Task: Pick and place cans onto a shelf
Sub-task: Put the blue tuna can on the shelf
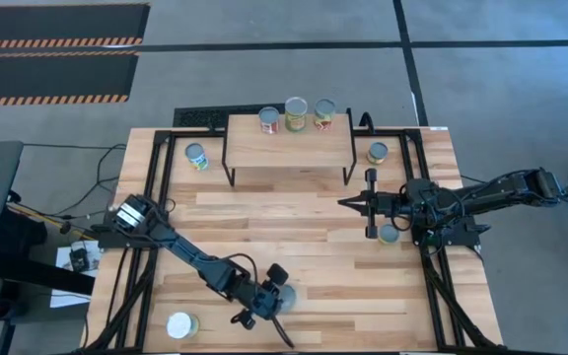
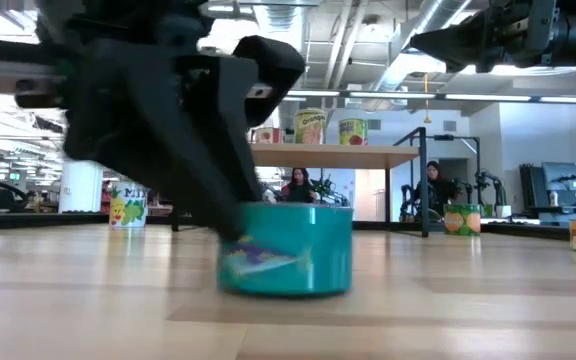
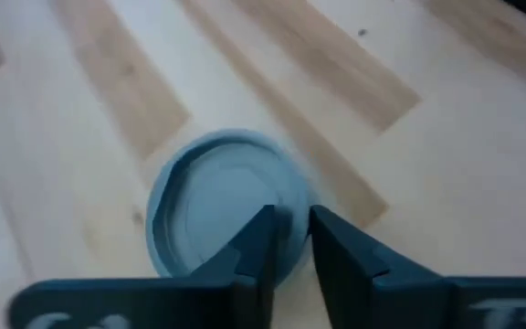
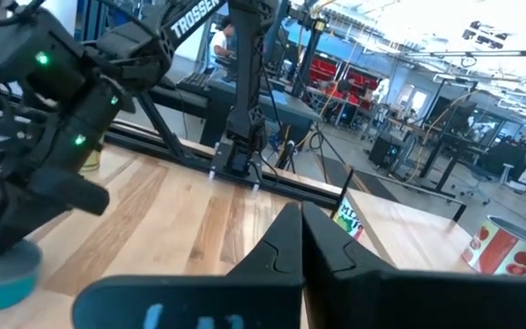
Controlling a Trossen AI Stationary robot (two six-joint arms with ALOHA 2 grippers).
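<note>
The left gripper's point(image 3: 289, 239) jaws stand a narrow gap apart over the rim of a teal can point(image 3: 222, 196) that sits upright on the counter point(image 1: 314, 222) near its front edge — whether they actually pinch that rim I cannot tell. The right gripper's point(image 4: 300, 239) jaws are closed together on nothing, hanging above the counter's right half, a can point(image 1: 389, 234) just beside it. Three cans point(image 1: 296, 114) stand in a row on the shelf point(image 1: 289, 148) at the back — others rest on the counter beside its legs.
</note>
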